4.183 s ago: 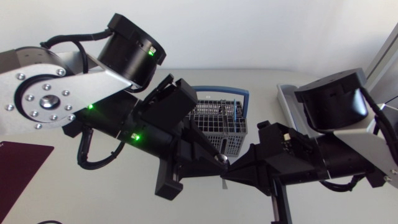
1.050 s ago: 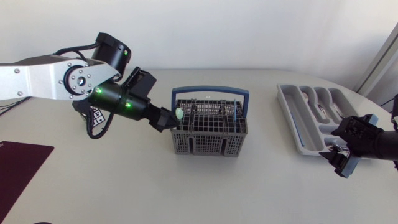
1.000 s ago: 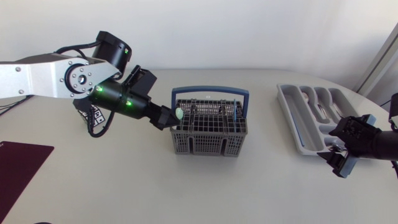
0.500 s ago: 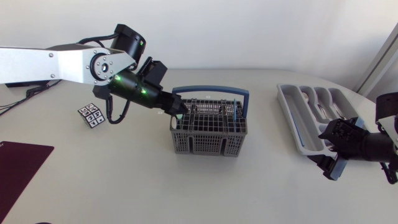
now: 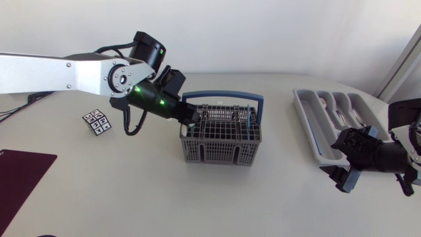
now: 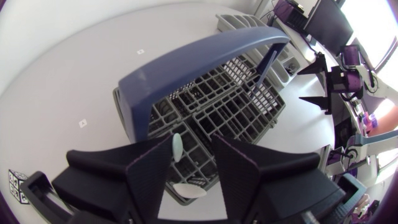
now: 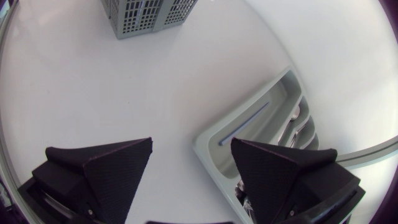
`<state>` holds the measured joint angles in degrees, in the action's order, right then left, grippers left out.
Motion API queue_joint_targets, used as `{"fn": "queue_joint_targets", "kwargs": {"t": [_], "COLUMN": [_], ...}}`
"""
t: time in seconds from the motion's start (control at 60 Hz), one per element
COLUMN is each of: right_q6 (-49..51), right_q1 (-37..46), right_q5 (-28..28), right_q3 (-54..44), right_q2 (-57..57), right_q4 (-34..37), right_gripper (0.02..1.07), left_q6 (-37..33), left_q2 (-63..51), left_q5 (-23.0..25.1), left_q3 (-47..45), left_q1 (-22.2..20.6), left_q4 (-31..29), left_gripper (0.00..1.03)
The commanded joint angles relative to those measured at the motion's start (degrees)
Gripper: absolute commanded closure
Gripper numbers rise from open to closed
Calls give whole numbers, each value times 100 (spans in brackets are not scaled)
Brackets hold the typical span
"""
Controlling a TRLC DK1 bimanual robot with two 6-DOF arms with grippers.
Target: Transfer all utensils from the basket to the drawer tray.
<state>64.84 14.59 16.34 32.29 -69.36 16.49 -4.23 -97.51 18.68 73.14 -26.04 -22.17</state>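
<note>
The grey basket (image 5: 222,139) with a blue handle (image 5: 223,97) stands mid-table. My left gripper (image 5: 189,118) is over its left rear corner. In the left wrist view its fingers (image 6: 149,177) stand open either side of a pale green utensil handle (image 6: 177,147), with a gap on one side. A second pale piece (image 6: 189,190) lies lower between them. A blue utensil (image 6: 267,65) stands farther along in the basket (image 6: 249,109). The grey drawer tray (image 5: 314,125) lies at the right and holds silver cutlery (image 5: 340,116). My right gripper (image 5: 337,162) hovers open by the tray's near end, holding nothing.
A small black-and-white marker cube (image 5: 97,122) sits left of the basket. A dark red mat (image 5: 20,178) lies at the near left edge. In the right wrist view the tray (image 7: 261,124) is just ahead of the open fingers (image 7: 106,168).
My left gripper has moved right from beside the basket to over its corner, and its fingers have narrowed around the pale green handle. The right gripper has drifted slightly left.
</note>
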Motion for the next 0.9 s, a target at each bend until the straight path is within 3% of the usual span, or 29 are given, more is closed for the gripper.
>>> {"fn": "queue_joint_targets", "kwargs": {"t": [0.0, 0.433, 0.883], "right_q6": [-138, -244, -349], "right_q1": [-70, -325, -589], "right_q5": [-43, -201, -412], "right_q3": [-162, -294, -373], "right_q2": [-25, 81, 292], "right_q4": [-67, -58, -23], "right_gripper": [15, 15, 15], "left_q6": [133, 133, 194], "left_q2": [13, 171, 769], "left_q5": [-119, -444, -365], "left_q3": [-195, -477, -793], "left_q1": [-85, -217, -147], "left_q4": [46, 319, 512], "left_gripper": [71, 97, 100]}}
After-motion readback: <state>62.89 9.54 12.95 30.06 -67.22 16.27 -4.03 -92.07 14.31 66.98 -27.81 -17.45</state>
